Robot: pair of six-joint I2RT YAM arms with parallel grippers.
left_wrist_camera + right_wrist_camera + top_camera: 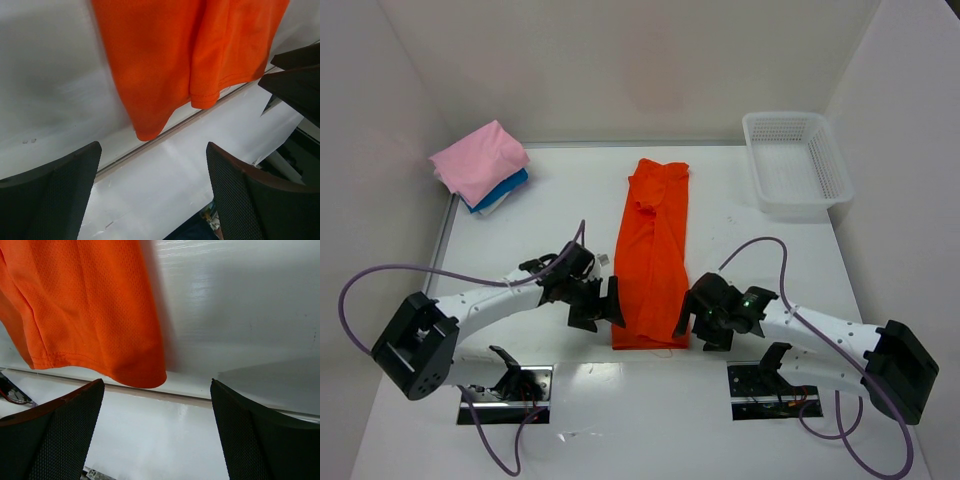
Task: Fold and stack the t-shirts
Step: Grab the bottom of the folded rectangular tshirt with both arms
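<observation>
Cloth: orange shirt lies as long strip at tabletop middle, hem toward near edge | left gripper, right gripper: both wide open, empty, flanking hem corners, probably to lift them for next fold | pink shirt on blue shirt: far left corner, seemingly done.

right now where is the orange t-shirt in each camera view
top external: orange t-shirt, a long strip in the middle, its near end between the left gripper and right gripper.
left wrist: upper middle to right, ahead of the open jaws.
right wrist: upper left, ahead of the open jaws.
shared landmark: the shirt's near hem, the stitched edge in both wrist views.
</observation>
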